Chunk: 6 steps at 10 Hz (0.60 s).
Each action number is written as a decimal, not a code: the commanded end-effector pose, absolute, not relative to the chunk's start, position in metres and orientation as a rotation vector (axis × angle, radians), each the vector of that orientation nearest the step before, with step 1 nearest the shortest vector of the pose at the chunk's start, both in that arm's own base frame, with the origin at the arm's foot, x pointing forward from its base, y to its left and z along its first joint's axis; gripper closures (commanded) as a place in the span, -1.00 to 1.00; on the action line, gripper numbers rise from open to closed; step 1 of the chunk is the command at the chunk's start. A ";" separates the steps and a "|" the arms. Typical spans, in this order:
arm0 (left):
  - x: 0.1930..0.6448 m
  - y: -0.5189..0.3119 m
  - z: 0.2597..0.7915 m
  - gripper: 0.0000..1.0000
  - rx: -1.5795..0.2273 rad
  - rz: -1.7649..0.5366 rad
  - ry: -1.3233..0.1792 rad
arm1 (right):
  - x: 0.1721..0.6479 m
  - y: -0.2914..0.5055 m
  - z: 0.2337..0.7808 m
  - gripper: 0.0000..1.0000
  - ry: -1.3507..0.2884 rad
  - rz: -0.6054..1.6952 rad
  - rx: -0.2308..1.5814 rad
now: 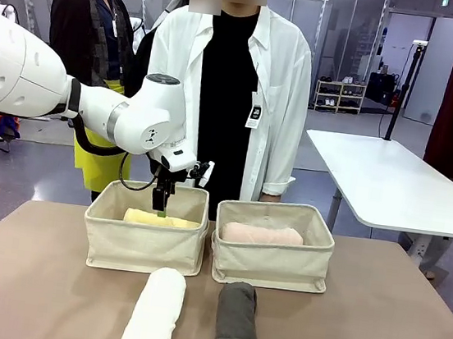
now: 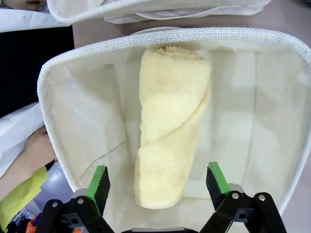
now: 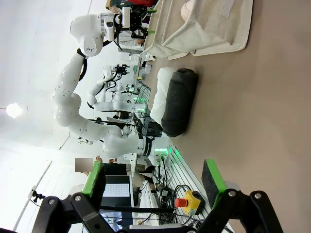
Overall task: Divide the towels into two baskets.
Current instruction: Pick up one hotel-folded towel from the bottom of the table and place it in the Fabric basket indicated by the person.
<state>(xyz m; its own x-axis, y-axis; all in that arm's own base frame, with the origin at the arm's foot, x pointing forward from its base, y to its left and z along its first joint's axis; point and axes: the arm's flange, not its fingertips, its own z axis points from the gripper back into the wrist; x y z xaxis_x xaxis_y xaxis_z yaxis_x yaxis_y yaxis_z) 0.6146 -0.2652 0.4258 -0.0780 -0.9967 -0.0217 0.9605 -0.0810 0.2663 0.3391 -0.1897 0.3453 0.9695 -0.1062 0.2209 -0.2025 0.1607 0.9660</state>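
A tan desk [image 1: 373,320] is carrying two beige canvas baskets in an open workroom with glass partitions and a grey floor. The left pincer [image 1: 160,208] [image 2: 158,182] is hanging over the left basket [image 1: 143,246] [image 2: 146,36], its jaws spread wide with the green pads [image 2: 99,182] standing clear on either side of the pale yellow towel [image 1: 161,220] [image 2: 170,126]. That towel is lying rolled along the floor of the left basket.

The right basket [image 1: 271,266] [image 3: 209,29] is sitting just beside the left basket, on its right, and is holding the pale pink towel [image 1: 261,234]. On the robot's side of the left basket the white towel [image 1: 155,314] [image 3: 160,94] is lying on the bare desk. The dark grey towel [image 1: 238,324] [image 3: 179,99] is lying farther to the right of it, the two side by side.

The right pincer [image 3: 153,177] is hovering well away from the left basket, its jaws also gaping and holding nothing.

Behind the left basket, at the far edge, a person [image 1: 227,95] in an open white shirt over a black top is standing. A badge [image 1: 255,115] is clipped to the shirt, its print too small to read. A small dark logo [image 1: 153,136] on the left arm's wrist is likewise not legible. Off to the right of the left basket a white side table [image 1: 390,185] is standing.
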 end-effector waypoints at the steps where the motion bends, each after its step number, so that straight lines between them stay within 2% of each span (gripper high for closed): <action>1: 0.619 -0.261 0.430 -1.00 0.239 -1.661 -0.206 | 0.335 -0.188 0.347 -1.00 -0.262 0.070 1.405; 3: 0.615 -0.265 0.426 -1.00 0.224 -1.640 -0.207 | 0.335 -0.188 0.347 -1.00 -0.262 0.070 1.405; 6: 0.600 -0.221 0.497 -1.00 -0.036 -1.498 -0.211 | 0.335 -0.188 0.347 -1.00 -0.262 0.070 1.405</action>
<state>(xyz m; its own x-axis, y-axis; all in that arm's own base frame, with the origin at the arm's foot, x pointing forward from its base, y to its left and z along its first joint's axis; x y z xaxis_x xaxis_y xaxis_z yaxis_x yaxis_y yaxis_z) 0.6105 -0.2471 0.4699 0.0065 -0.9957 0.0927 0.9818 0.0239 0.1882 0.3390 -0.1898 0.3453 0.9695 -0.1065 0.2209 -0.2025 0.1608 0.9660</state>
